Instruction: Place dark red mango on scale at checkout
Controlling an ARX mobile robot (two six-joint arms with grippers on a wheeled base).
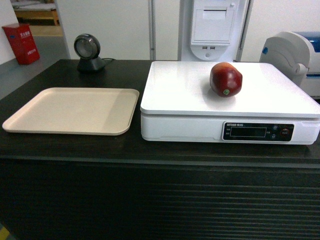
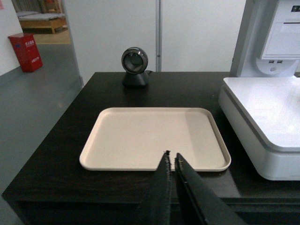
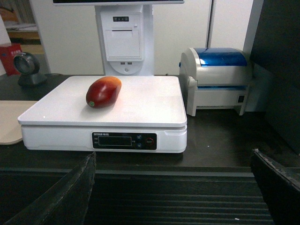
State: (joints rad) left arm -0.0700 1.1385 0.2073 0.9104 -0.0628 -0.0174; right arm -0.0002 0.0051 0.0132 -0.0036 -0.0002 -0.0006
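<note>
The dark red mango (image 1: 226, 79) lies on the white top plate of the scale (image 1: 175, 95), its greenish stem spot facing me. In the right wrist view the mango (image 3: 103, 92) rests left of middle on the scale (image 3: 140, 105), nothing touching it. The scale stands on the dark checkout (image 1: 150, 200) with its ribbed front. My right gripper (image 3: 174, 161) is open and empty, in front of the counter's edge, well short of the scale. Short of the counter's near edge, my left gripper (image 2: 171, 158) is shut on nothing, its tips well short of the tray. Neither gripper shows in the head view.
A flat beige tray (image 1: 30, 122) lies left of the scale. A round black barcode scanner (image 1: 88, 52) stands at the back left. A white and blue label printer (image 3: 218, 79) sits right of the scale, a white terminal post (image 1: 212, 27) behind it. A red box (image 1: 21, 43) stands on the floor far left.
</note>
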